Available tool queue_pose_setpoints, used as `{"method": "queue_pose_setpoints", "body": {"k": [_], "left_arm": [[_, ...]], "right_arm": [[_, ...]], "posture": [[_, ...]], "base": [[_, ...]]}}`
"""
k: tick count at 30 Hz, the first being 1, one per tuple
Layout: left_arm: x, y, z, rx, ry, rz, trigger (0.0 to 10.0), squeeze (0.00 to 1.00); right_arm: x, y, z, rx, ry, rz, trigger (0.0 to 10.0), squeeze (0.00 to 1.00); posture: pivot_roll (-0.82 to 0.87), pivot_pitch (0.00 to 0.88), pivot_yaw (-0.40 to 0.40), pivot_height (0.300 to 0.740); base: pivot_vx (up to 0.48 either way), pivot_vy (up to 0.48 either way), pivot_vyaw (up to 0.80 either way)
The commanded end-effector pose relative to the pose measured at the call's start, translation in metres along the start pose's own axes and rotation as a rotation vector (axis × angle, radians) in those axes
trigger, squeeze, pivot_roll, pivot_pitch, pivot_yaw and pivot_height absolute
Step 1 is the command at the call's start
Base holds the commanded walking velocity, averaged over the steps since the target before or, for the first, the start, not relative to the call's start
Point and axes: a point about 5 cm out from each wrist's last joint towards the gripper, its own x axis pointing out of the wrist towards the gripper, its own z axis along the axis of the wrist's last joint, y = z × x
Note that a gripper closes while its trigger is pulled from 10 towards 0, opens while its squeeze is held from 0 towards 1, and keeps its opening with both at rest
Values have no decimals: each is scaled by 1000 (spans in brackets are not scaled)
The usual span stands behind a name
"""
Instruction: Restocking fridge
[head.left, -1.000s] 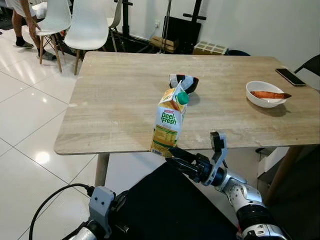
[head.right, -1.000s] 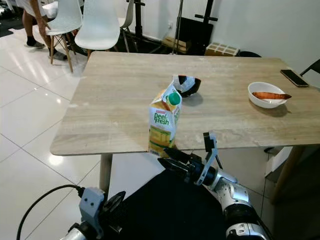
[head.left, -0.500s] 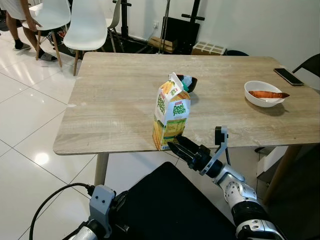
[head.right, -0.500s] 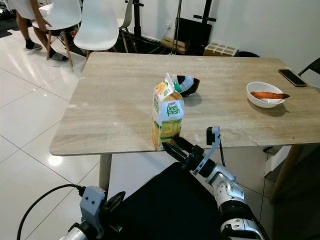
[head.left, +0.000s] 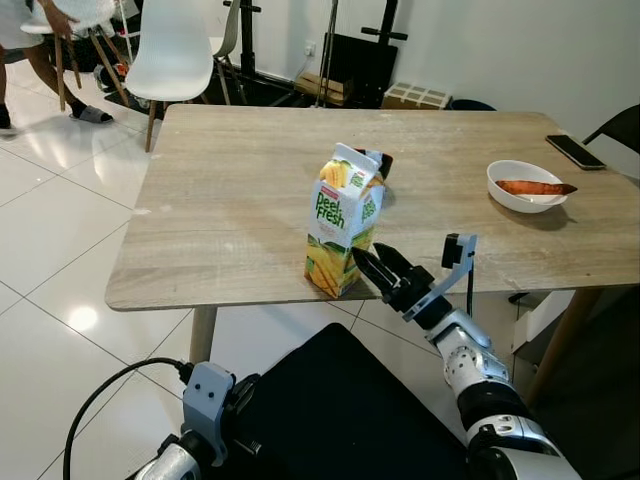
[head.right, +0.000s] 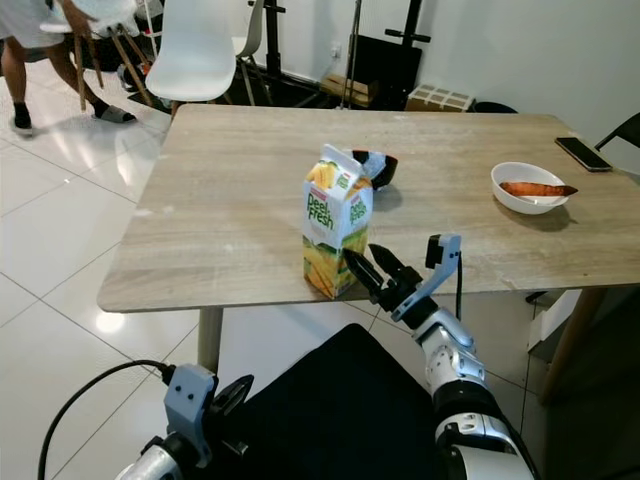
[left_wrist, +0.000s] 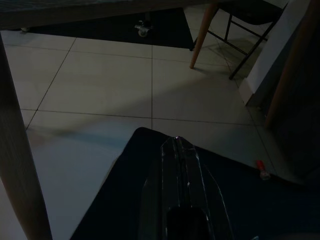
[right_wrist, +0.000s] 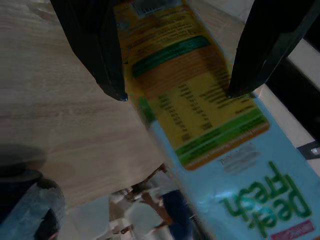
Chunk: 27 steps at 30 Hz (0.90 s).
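Jaws of right gripper (head.left: 368, 268) spread wide, juice carton (head.left: 343, 222) just ahead, upright nr table (head.left: 220, 200) edge, unheld

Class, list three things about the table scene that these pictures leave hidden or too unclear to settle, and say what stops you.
1. Dark bowl: the juice carton covers most of it in the left eye view.
2. Carton's small print: blurred in the right wrist view, behind the right claw.
3. Phone: too small to read its screen.
4. Left claw: very dark in the left wrist view.
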Motion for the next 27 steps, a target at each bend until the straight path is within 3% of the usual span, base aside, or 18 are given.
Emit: {"method": "queue_pose_setpoints", "body": {"k": [1, 5, 8, 11, 12, 14, 16, 20, 22, 25, 26, 27], "left_arm": [[1, -3, -3, -4, 19, -12, 10000, 0], [3, -1, -1, 0, 16, -8, 10000, 0], [4, 0, 0, -1, 10, 2, 10000, 0], [4, 0, 0, -1, 10, 3, 10000, 0], [4, 0, 0, -2, 9, 5, 10000, 0], [4, 0, 0, -2, 9, 5, 10000, 0], [4, 0, 0, -3, 9, 7, 10000, 0], [4, -1, 1, -4, 8, 7, 10000, 0], [5, -1, 1, -6, 5, 7, 10000, 0], [6, 0, 4, -5, -2, 2, 10000, 0], [7, 0, 5, -5, -6, -1, 10000, 0], [9, 1, 7, -6, -12, -3, 10000, 0]], "right_arm": [[3, -1, 3, -9, -16, -13, 10000, 0], [7, -6, 17, -46, -33, -17, 10000, 0], [7, -20, 45, -111, -99, -111, 10000, 0], [8, -24, 56, -131, -133, -151, 10000, 0], [9, -32, 80, -172, -207, -228, 10000, 0], [9, -34, 91, -191, -238, -257, 10000, 0], [12, -34, 109, -208, -293, -267, 10000, 0], [13, -34, 114, -210, -310, -266, 10000, 0], [21, -31, 128, -165, -356, -240, 10000, 0], [32, -24, 135, -158, -328, -183, 10000, 0], [37, -21, 134, -179, -281, -168, 10000, 184], [39, -19, 133, -209, -239, -156, 10000, 439]], "posture": [[-27, 52, -65, 740], [-24, 61, -71, 740], [-20, 64, -76, 740], [-20, 64, -76, 740], [-18, 69, -80, 740], [-16, 72, -81, 740], [-14, 73, -81, 740], [-14, 73, -81, 740], [-12, 74, -76, 740], [-11, 75, -73, 740], [-12, 76, -74, 740], [-12, 76, -74, 740]], "base": [[0, 0, 0], [0, 0, 0], [0, 0, 0], [0, 0, 0], [0, 0, 0], [0, 0, 0], [0, 0, 0], [0, 0, 0], [0, 0, 0], [0, 0, 0], [0, 0, 0], [0, 0, 0]]}}
